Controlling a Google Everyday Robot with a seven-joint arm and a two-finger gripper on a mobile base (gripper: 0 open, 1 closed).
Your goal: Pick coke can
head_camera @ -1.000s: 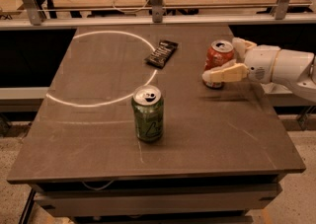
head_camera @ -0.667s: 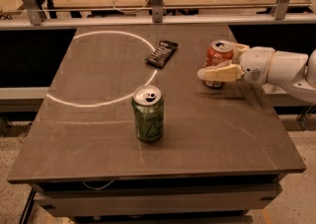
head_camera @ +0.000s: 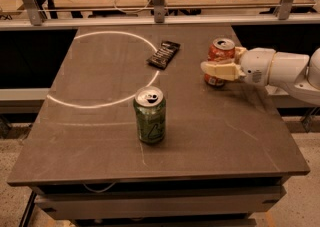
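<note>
The coke can [head_camera: 221, 51], red-orange with a silver top, stands upright on the dark table [head_camera: 100, 151] near its right edge. My gripper [head_camera: 216, 62] reaches in from the right on a white arm [head_camera: 280, 68] and straddles the can at mid height. One pale finger [head_camera: 220, 70] crosses the can's near side; the other is mostly hidden behind it. The jaws stand a little wider than the can, and the can rests on the table.
A green can [head_camera: 150, 115] stands upright in the table's middle front. A black snack bar wrapper [head_camera: 163, 54] lies at the back centre, on a white chalk circle [head_camera: 100, 105]. A metal rail [head_camera: 160, 20] and a cluttered bench run behind.
My gripper has slid a little to the left, further around the coke can. The coke can has shifted slightly, and the green can has not moved.
</note>
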